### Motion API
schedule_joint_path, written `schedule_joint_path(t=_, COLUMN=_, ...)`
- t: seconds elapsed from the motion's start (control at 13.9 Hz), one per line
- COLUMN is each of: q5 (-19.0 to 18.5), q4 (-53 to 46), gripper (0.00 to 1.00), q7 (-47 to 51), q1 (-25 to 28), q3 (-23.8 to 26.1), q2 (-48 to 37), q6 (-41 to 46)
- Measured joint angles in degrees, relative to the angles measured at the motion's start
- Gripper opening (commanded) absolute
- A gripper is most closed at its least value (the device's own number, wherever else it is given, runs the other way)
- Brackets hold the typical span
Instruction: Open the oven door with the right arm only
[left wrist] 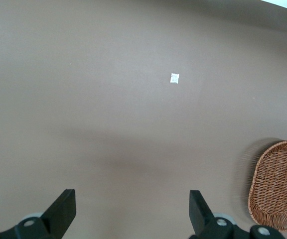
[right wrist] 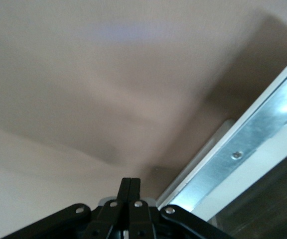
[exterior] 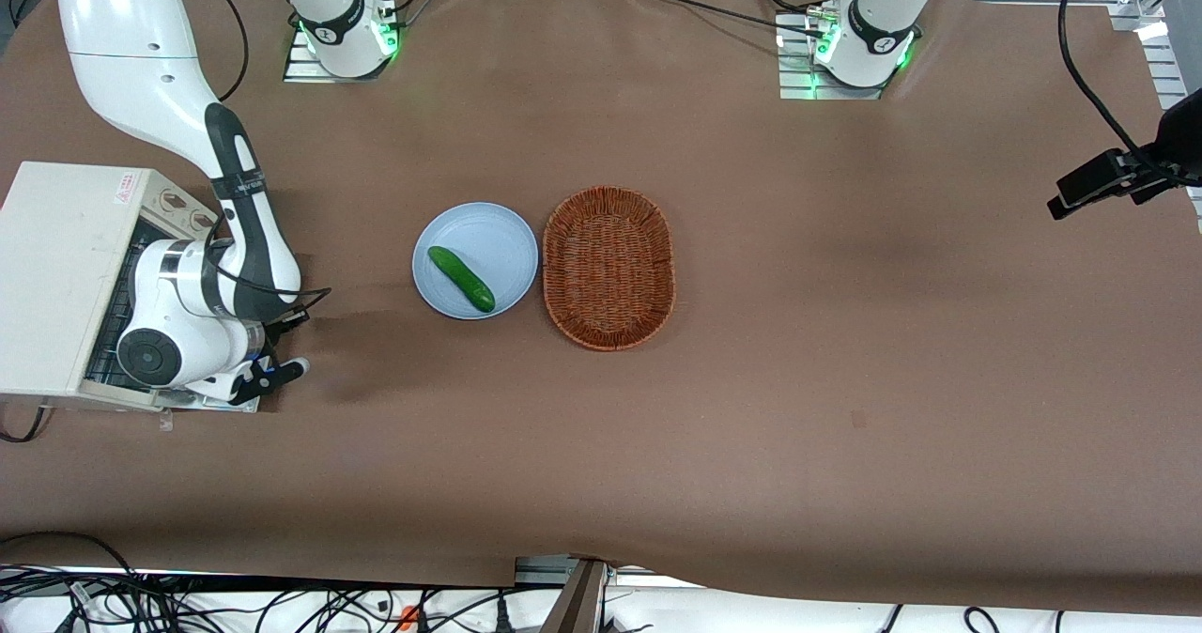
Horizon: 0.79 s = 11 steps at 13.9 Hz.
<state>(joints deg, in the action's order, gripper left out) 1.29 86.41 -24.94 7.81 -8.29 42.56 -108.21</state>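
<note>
The right arm (exterior: 188, 239) hides most of the oven door (exterior: 225, 406), which lies folded down flat. The gripper (exterior: 274, 377) sits at the door's edge, jaws pressed together, gripping nothing.

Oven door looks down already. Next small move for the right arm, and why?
Probably lift the end effector straight up and clear. Its fingers are shut on nothing at the edge of the oven door, which already lies folded down toward the brown table, shiny inner frame up, with the oven rack exposed.
</note>
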Motion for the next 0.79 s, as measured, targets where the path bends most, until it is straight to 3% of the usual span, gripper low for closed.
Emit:
schedule_joint_path(t=0.07, q5=0.0, q4=-0.8, gripper=0.51, q7=0.4, q1=0.3, q3=0.0, q2=-0.1, q6=0.7)
schedule_joint_path(t=0.14, q5=0.3, q4=-1.9, gripper=0.55, q7=0.7, q1=0.5, q3=0.0, q2=-0.2, q6=1.7)
schedule_joint_path(t=0.22, q5=1.1, q4=-3.1, gripper=0.71, q7=0.8, q1=0.5, q3=0.0, q2=-0.2, q6=3.1)
schedule_joint_path(t=0.29, q5=1.8, q4=-4.4, gripper=1.00, q7=0.8, q1=0.5, q3=0.0, q2=-0.4, q6=4.8)
schedule_joint_path(t=0.79, q5=2.6, q4=-8.4, gripper=1.00, q7=0.8, q1=0.3, q3=-0.4, q2=-6.8, q6=16.2)
